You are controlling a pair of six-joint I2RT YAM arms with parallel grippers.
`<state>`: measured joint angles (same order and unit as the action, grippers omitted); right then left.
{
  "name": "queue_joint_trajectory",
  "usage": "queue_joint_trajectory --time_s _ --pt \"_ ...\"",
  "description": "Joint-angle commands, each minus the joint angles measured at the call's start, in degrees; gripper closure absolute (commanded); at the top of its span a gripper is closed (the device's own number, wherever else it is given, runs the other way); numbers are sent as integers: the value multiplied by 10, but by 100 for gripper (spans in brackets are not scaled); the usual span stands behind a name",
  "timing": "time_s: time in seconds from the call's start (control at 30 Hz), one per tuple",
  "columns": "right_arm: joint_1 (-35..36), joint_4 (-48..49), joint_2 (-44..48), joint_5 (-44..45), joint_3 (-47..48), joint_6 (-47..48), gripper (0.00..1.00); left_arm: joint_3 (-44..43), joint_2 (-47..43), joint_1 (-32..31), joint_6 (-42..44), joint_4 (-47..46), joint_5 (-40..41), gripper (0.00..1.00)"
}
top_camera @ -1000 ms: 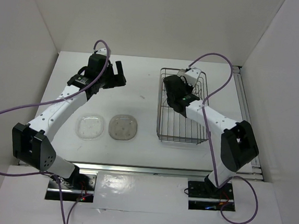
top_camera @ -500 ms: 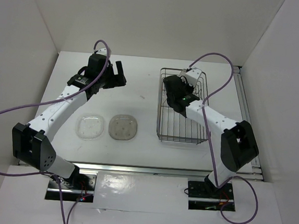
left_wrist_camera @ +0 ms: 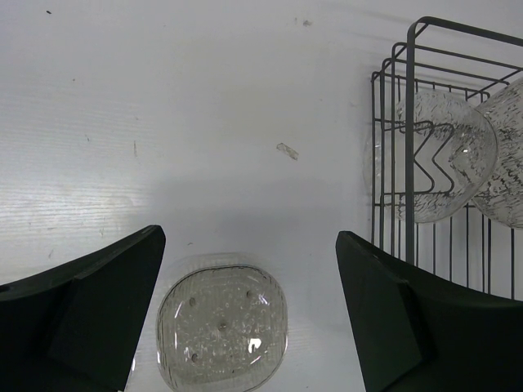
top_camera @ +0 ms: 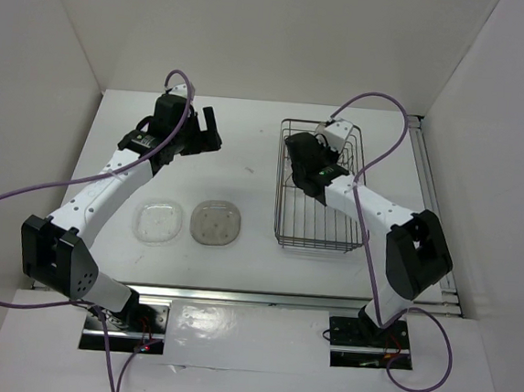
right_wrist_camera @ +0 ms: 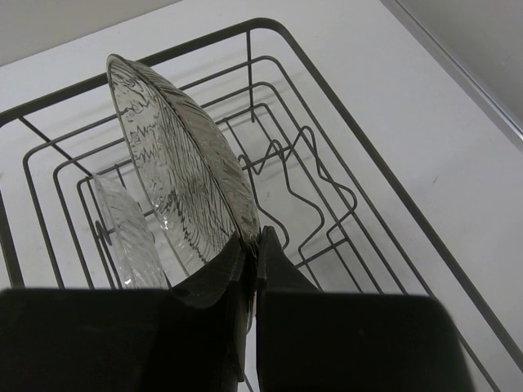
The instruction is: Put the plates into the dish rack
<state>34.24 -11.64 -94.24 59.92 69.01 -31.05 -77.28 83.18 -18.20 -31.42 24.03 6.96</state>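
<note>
The dish rack (top_camera: pixel 277 188) stands at the right of the table. My right gripper (top_camera: pixel 298 165) is inside it, shut on the lower edge of a smoky plate (right_wrist_camera: pixel 180 163) that it holds upright among the wires; the jaws (right_wrist_camera: pixel 255 238) pinch its rim. A clear plate (right_wrist_camera: pixel 122 229) stands on edge in the rack beside it. Both rack plates show in the left wrist view (left_wrist_camera: pixel 433 155). A clear plate (top_camera: pixel 158 221) and a smoky plate (top_camera: pixel 216 222) lie flat on the table. My left gripper (top_camera: pixel 211 129) is open and empty, hovering above the bare table behind the smoky plate (left_wrist_camera: pixel 222 327).
White walls close in the table on the left, back and right. The rack's zigzag prongs (right_wrist_camera: pixel 302 188) rise just right of the held plate. A small scuff (left_wrist_camera: pixel 287 151) marks the table between the left gripper and the rack (left_wrist_camera: pixel 409 122).
</note>
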Motion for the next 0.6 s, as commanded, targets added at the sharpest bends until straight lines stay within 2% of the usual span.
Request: queue_joint_trajectory --time_s 0.0,0.23,0.27,0.33,0.4,0.43,0.53,0.57 --pt "0 5 -14 16 23 -11 100 -17 -11 -2 15 -15 -6 0" --pt "0 5 -31 11 24 -16 94 -17 -11 -2 15 -15 -6 0" --pt "0 5 -31 6 24 -22 90 -17 -11 -2 15 -15 -6 0" --pt "0 5 -31 5 24 -22 89 -17 -11 -2 15 -15 -6 0" --pt "0 5 -31 5 24 -22 83 -17 -11 -2 15 -15 -6 0" --pt "0 5 -31 5 24 -22 74 -17 -11 -2 15 -15 -6 0" --pt "0 10 -31 5 24 -16 64 -17 -11 -2 15 -15 -6 0" --pt "0 10 -31 0 24 -16 57 -17 -11 -2 15 -15 -6 0"
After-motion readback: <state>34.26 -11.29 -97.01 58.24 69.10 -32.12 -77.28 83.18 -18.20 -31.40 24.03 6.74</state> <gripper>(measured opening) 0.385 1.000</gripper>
